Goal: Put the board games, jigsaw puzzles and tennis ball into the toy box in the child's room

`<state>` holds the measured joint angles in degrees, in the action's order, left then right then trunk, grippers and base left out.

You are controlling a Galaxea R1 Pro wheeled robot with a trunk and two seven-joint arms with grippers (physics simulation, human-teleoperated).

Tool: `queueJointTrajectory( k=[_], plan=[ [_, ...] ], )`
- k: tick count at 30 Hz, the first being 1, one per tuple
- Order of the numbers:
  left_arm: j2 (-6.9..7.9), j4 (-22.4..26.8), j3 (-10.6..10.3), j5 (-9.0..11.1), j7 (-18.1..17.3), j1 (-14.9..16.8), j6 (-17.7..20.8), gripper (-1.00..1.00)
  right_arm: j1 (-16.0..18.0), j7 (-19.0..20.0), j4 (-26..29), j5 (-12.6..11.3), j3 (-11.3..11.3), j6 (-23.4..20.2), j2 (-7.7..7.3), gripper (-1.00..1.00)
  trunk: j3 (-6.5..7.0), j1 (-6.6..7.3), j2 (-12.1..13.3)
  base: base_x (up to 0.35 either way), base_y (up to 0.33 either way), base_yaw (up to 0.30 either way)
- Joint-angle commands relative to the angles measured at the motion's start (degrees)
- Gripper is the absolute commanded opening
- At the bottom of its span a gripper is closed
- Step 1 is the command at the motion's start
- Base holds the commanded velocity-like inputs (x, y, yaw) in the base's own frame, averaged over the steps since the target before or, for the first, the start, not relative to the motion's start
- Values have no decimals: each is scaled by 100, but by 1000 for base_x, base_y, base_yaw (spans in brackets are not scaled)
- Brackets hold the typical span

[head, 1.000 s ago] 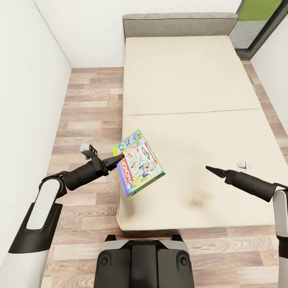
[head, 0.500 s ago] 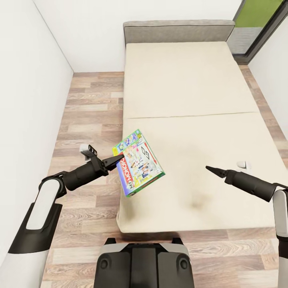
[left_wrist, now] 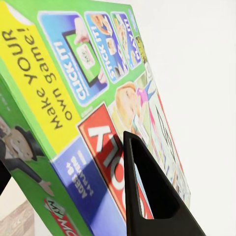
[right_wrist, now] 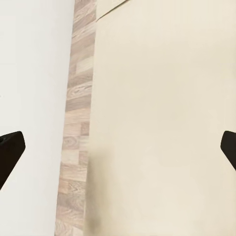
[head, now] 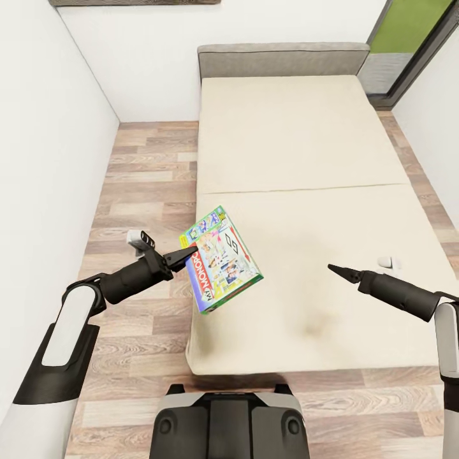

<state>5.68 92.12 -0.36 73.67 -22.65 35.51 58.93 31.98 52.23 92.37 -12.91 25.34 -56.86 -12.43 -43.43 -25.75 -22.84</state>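
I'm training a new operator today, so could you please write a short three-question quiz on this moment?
1. True or false: the left gripper holds the Monopoly board game.
2. The game box hangs over: A) the bed's near left corner, B) the headboard, C) the window.
3. Fill in: in its wrist view the right gripper's fingertips stand wide ____ above the mattress.

Key: 1 true; 2 A; 3 apart.
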Motion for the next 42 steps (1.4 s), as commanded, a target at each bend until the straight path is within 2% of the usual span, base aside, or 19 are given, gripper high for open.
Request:
queueJointTrajectory(
  k=[1, 19, 42],
  plan=[
    [1, -1, -5, -37, -31, 4, 7, -100, 3, 20, 1, 17, 6, -20, 1, 100, 4, -3, -8, 0, 0, 0],
    [-20, -1, -16, -88, 1, 25, 7, -100, 1, -141, 1, 16, -3, -18, 3, 100, 170, -3, -8, 0, 0, 0],
    [-21, -17, -1, -34, -8, 27, 15, -100, 2, -152, 1, 17, -3, -15, 4, 100, 382, -3, -8, 0, 0, 0]
  ],
)
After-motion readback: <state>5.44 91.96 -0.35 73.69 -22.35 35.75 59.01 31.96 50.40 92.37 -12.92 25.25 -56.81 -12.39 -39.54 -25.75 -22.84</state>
